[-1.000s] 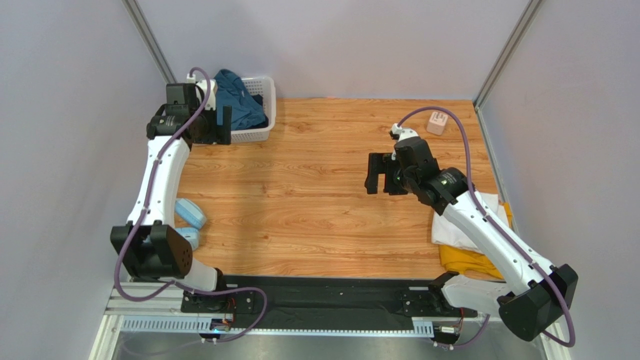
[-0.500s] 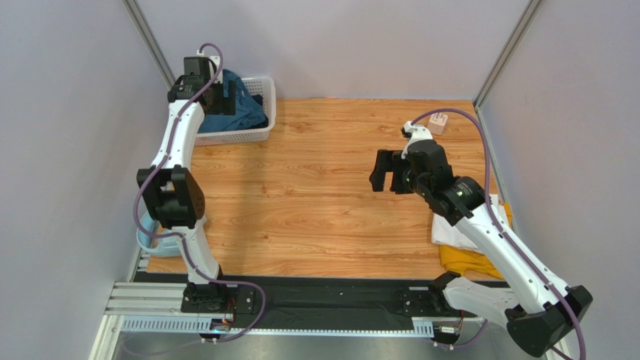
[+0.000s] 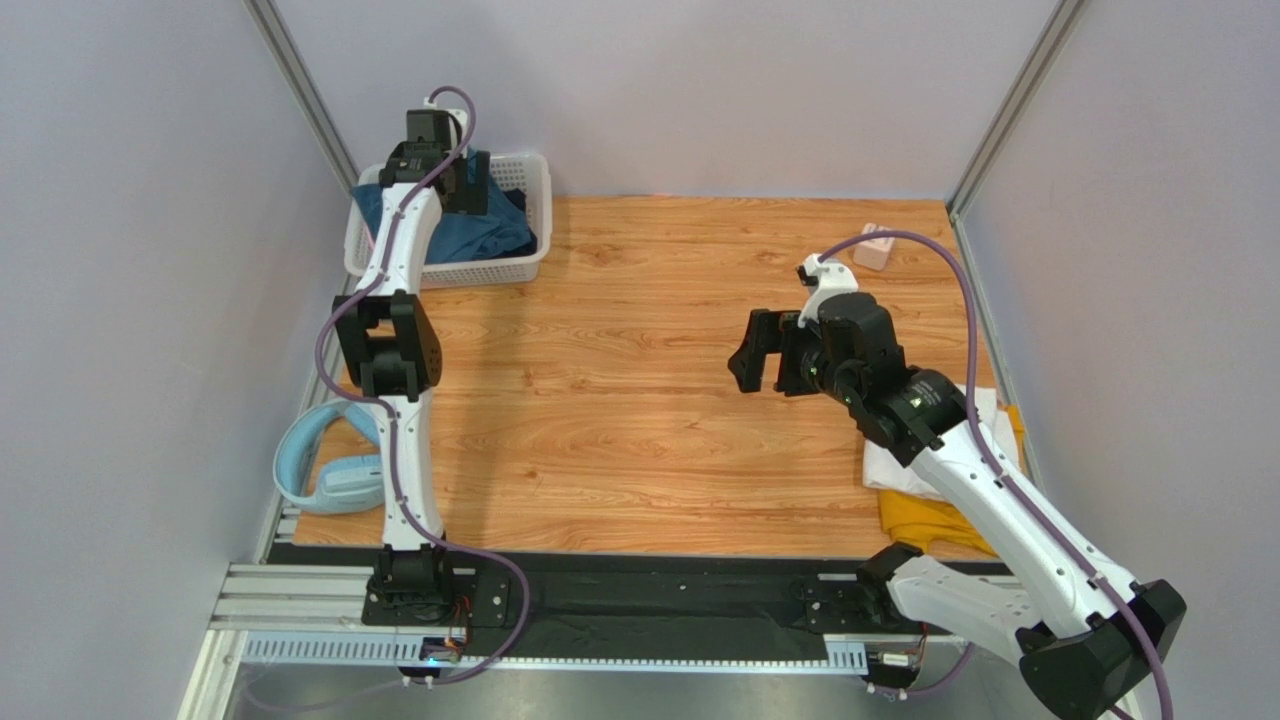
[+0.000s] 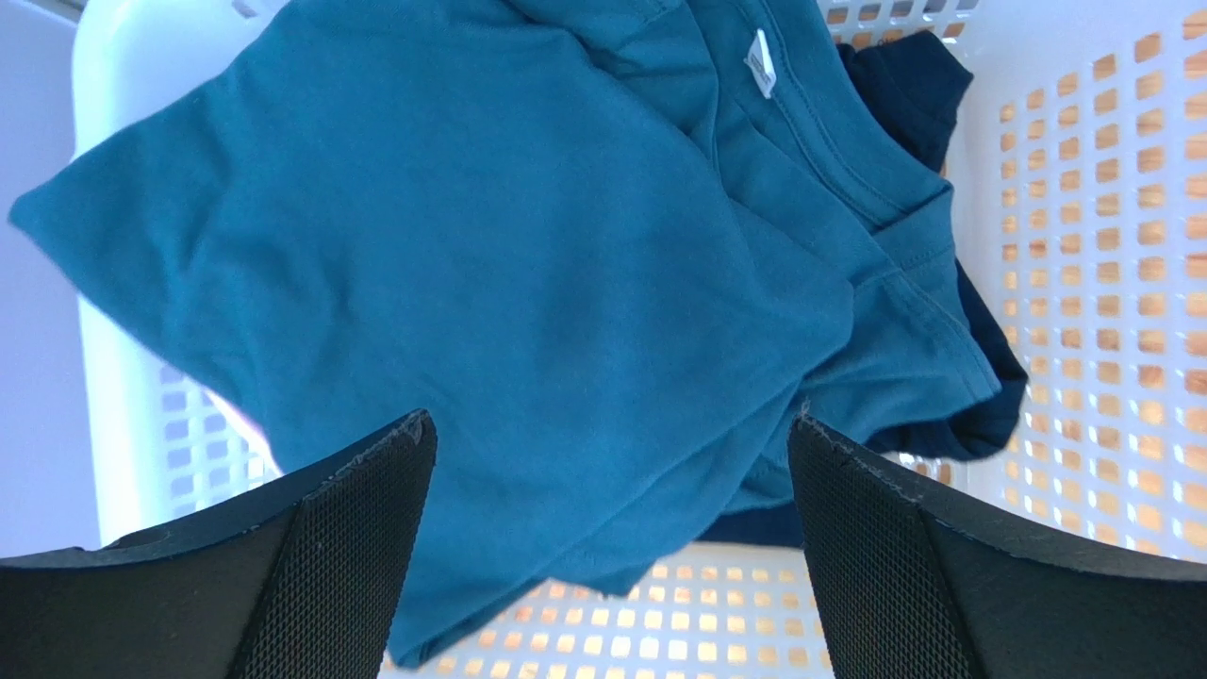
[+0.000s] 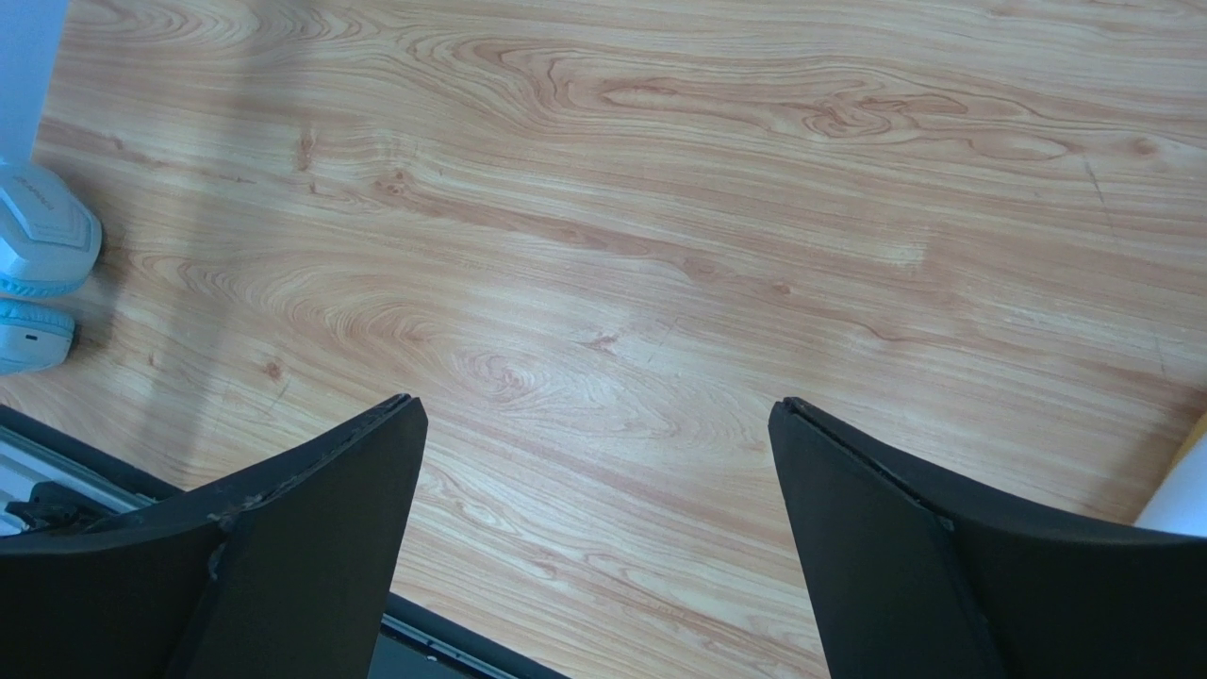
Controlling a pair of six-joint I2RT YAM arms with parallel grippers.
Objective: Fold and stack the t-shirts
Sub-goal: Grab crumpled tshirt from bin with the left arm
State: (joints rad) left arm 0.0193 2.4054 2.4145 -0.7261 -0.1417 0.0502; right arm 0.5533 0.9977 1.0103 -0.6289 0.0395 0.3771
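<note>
A teal-blue t-shirt [image 3: 489,228] lies crumpled in the white lattice basket [image 3: 529,264] at the back left. In the left wrist view the same teal t-shirt [image 4: 539,269] covers a darker navy garment [image 4: 907,71] inside the basket [image 4: 1091,212]. My left gripper [image 3: 463,188] hangs open just above the shirt [image 4: 609,425], and nothing sits between its fingers. A folded white t-shirt [image 3: 902,462] rests on a mustard-yellow one [image 3: 924,521] at the right edge, partly hidden by my right arm. My right gripper [image 3: 762,360] is open over bare wood [image 5: 595,410].
Pale-blue rounded items [image 3: 323,458] lie at the near left edge and show in the right wrist view as pale-blue pieces [image 5: 36,262]. A small pinkish block [image 3: 875,248] sits at the back right. A black rail [image 3: 661,593] runs along the near edge. Walls close in both sides.
My left arm has stretched toward the back and swung its gripper from beside the basket to over the teal shirt. The right gripper shifted slightly, still open.
</note>
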